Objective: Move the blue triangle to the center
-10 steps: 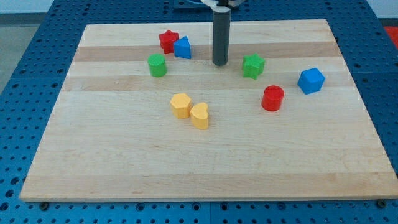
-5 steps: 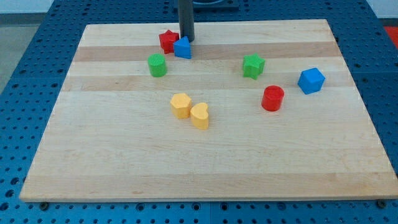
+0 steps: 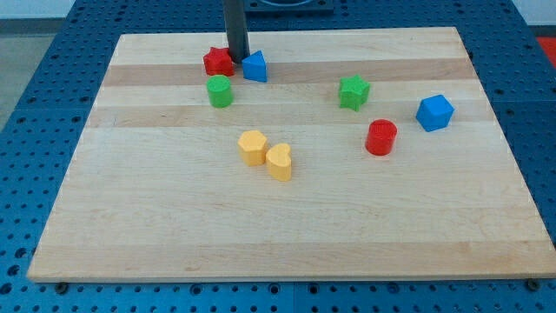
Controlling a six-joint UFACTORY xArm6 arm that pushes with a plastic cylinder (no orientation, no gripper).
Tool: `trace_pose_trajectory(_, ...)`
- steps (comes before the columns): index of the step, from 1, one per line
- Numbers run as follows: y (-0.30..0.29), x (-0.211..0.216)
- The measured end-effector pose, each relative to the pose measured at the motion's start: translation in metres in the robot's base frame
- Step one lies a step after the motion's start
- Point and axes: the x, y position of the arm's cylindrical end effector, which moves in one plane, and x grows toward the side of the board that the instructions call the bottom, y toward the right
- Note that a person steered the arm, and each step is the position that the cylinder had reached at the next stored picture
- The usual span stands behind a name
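Eight blocks in all on the wooden board [image 3: 287,235], plus one dark rod coming down from the view's top.

Blue, two: blue triangle [image 3: 254,67] near the view's top, left of the middle line, and blue cube [image 3: 434,112] far toward the view's right. Red, two: red star [image 3: 217,62] beside the triangle on its left, and red cylinder [image 3: 380,137] lower down on the right, near the blue cube. Green, two: green cylinder [image 3: 220,90] just below the red star, and green star [image 3: 354,91] on the right half, above and left of the red cylinder. Yellow, two: yellow hexagon [image 3: 253,147] and yellow heart [image 3: 279,162], touching each other, close to the board's middle.

My tip [image 3: 236,59] planted between red star and blue triangle, pressed against the star's right edge, just beside the triangle's left edge; whether touching the triangle, cannot tell. No hand or jaws on this rig, only the plain rod, so nothing to open, close or grip.

Blue triangle well apart from the centre, up in the top band of the board, above and slightly left of the yellow pair. Blue perforated table [image 3: 35,52] visible round the board on all sides.
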Motion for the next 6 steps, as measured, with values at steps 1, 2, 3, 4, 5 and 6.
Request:
trace_pose_trajectory(1, 0.001, 0.007)
trace_pose_trajectory(2, 0.010, 0.012)
trace_pose_trajectory(3, 0.022, 0.014)
trace_pose_trajectory(4, 0.033, 0.022)
trace_pose_trajectory(5, 0.041, 0.038)
trace_pose_trajectory(6, 0.054, 0.048)
